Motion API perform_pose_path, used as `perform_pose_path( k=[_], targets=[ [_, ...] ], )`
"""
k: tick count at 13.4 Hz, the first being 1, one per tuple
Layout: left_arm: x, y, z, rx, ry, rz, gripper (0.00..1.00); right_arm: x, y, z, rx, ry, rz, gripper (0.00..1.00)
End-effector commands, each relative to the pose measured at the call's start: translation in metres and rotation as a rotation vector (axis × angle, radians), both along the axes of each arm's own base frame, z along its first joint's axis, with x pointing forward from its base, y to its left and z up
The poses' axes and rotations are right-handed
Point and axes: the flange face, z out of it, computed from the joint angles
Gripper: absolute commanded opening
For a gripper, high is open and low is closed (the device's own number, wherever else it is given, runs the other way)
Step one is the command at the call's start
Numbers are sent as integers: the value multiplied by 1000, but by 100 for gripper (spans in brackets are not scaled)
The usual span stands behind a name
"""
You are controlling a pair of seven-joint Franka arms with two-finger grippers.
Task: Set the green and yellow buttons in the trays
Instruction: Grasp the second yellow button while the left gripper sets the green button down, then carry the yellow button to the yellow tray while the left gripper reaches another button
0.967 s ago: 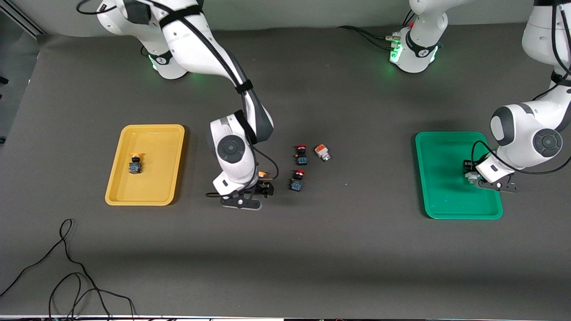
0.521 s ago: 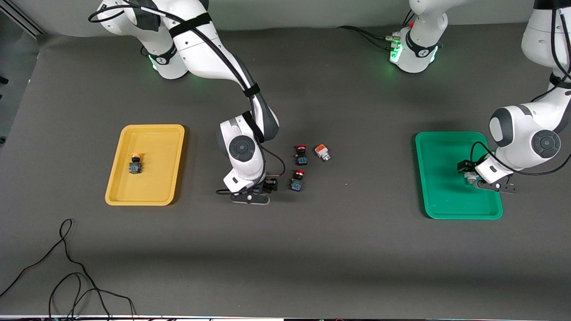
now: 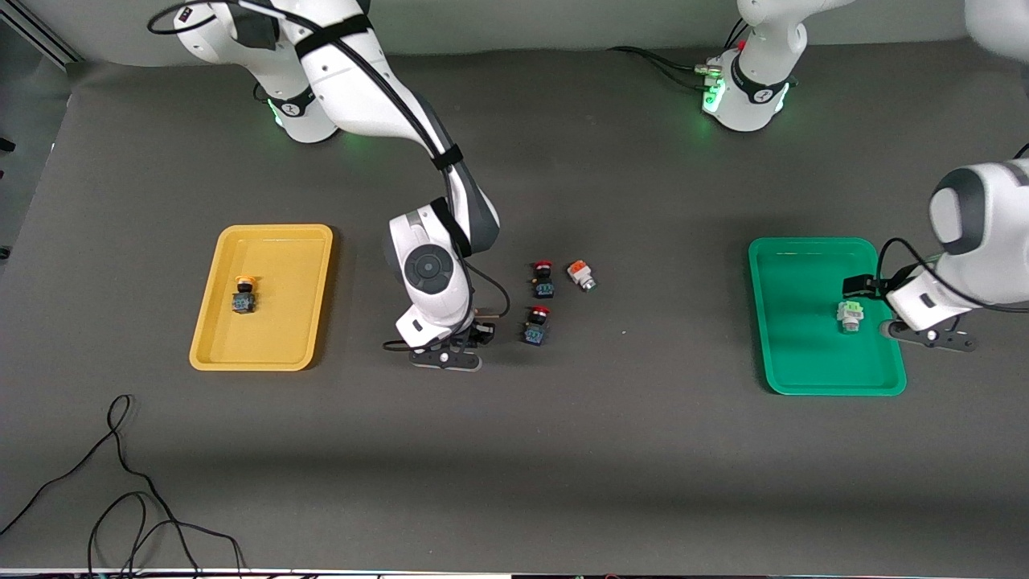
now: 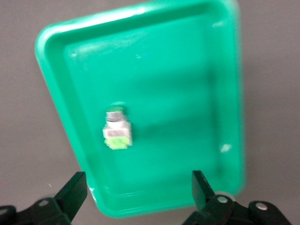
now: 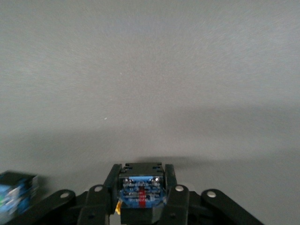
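The left hand (image 4: 138,199) let go, fingers wide, leaving the green button (image 3: 850,315) in the green tray (image 3: 792,366) near the worktop's left-arm edge, so that drop looked done, while the right hand (image 5: 142,197) had just clamped onto the yellow button (image 5: 140,190).

A robotics lab; grey mat-covered table (image 3: 563,450), loose cables (image 3: 120,498), bolted arm bases

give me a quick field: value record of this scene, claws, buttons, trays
left claw: open, over green tray's edge
right claw: shut on yellow button, between yellow tray and red buttons
green tray: holds green button
yellow tray: holds one yellow-capped button
red buttons: two, on the table mid-way
orange button: beside the farther red one
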Motion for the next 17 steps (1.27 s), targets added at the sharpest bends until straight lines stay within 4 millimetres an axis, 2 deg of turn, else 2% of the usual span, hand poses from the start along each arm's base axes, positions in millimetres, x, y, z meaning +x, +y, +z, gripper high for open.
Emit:
perform_pose_path(
  k=[1, 2, 3, 4, 5, 7, 8, 9, 11, 14, 16, 17],
  targets=[
    [17, -40, 48, -52, 37, 78, 100, 12, -19, 99, 58, 66, -15, 24],
    [19, -69, 58, -46, 49, 106, 100, 17, -32, 125, 67, 89, 5, 24],
    [18, -103, 62, -33, 60, 142, 100, 20, -51, 141, 75, 113, 41, 24],
    [15, -143, 65, -20, 57, 167, 100, 24, -79, 153, 81, 139, 81, 24],
    [11, -182, 64, -6, 55, 203, 100, 29, -114, 161, 80, 152, 129, 24],
    [-3, -267, 53, 25, 43, 271, 100, 34, -201, 166, 80, 161, 236, 24],
    [-11, -306, 42, 30, 38, 302, 100, 35, -242, 166, 78, 165, 273, 24],
    [-15, -333, 27, 32, 32, 340, 100, 32, -278, 165, 79, 171, 295, 24],
    [-27, -383, -7, 24, 27, 397, 99, 22, -334, 143, 81, 175, 326, 24],
    [-48, -436, -68, 15, 42, 485, 99, -12, -395, 65, 83, 120, 341, 24],
    [-60, -455, -103, 27, 65, 590, 99, -35, -412, 11, 98, 99, 356, 24],
    [-69, -462, -117, 41, 76, 626, 99, -39, -413, -7, 112, 106, 373, 24]
  ],
)
